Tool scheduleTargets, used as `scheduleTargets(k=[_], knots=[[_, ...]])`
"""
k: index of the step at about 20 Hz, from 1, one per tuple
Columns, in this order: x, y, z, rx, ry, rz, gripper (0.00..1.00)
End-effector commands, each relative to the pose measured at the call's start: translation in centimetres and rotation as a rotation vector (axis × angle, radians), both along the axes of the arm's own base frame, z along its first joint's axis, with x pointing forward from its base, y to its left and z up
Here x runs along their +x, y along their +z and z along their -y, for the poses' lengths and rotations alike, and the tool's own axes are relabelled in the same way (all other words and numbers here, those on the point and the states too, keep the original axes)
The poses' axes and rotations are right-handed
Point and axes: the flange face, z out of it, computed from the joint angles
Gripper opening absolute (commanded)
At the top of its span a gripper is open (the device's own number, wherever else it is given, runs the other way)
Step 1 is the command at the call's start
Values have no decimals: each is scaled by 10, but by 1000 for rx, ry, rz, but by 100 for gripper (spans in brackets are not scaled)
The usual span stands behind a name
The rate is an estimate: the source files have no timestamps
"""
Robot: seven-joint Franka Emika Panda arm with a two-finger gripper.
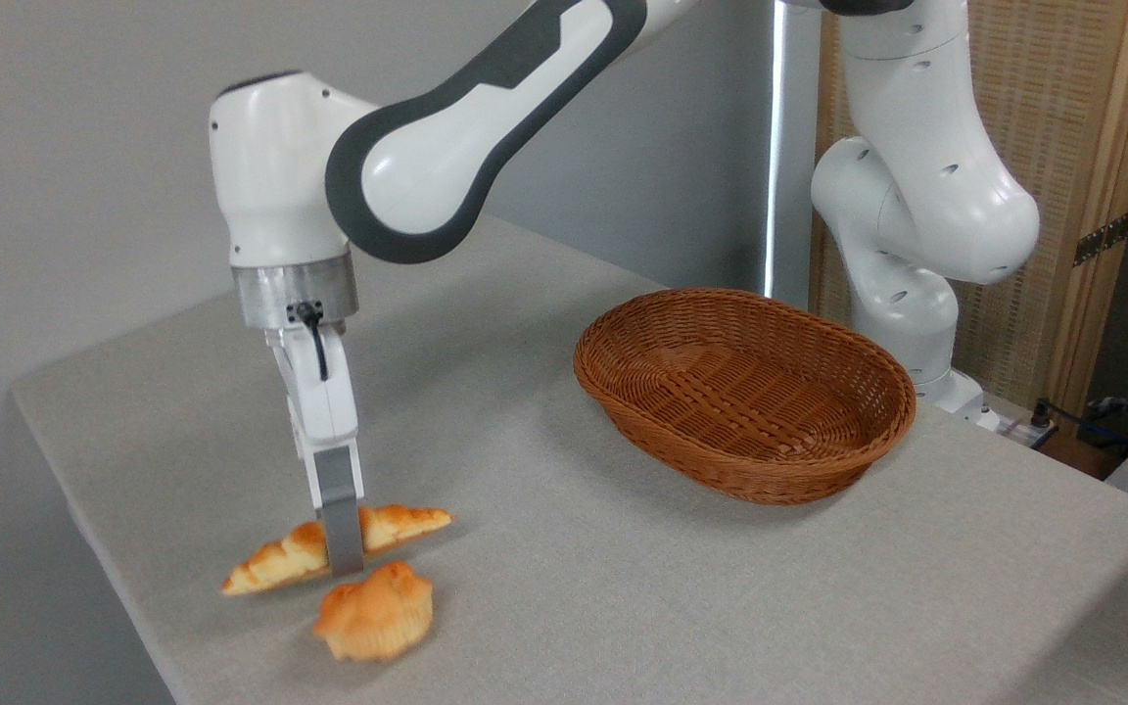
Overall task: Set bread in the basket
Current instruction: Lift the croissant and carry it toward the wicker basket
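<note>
The bread (280, 560), a long golden-brown loaf with pointed ends, lies slanted at the table's front left. My gripper (342, 543) comes straight down on its middle. The near grey finger (340, 534) presses against the loaf's front side and the far finger is hidden behind it, so the gripper looks shut on the bread. The loaf stays low, at or just above the tabletop. The oval brown wicker basket (823, 475) stands to the right, well apart, with nothing showing inside it.
A round orange bun (375, 609) sits just in front of the loaf, almost touching the finger's tip. The table's left edge (84, 519) is close to the loaf. The arm's white base (902, 294) rises behind the basket.
</note>
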Motion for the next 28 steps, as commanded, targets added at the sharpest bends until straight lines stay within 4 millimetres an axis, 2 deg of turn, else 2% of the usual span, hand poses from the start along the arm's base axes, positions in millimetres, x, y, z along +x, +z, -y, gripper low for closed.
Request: scheduleTargets(k=[1,3,7,11,12,15,16,19,21,25,28], knots=[[-6,21,-5,-59,36,24,47],[-7,23,-5,-59,33,25,47],[-27,45,-11,-54,80,-54,48],[-50,74,-24,-175,170,-142,48],[-54,79,-29,-201,193,-161,48],[-73,93,-30,-262,224,-228,48],[-81,99,-36,-278,242,-258,48],[-121,113,-46,-288,247,-303,48],[-158,120,-50,-309,246,-307,48],[-222,115,-57,-338,247,-315,48],[-254,101,-55,-324,237,-372,48]])
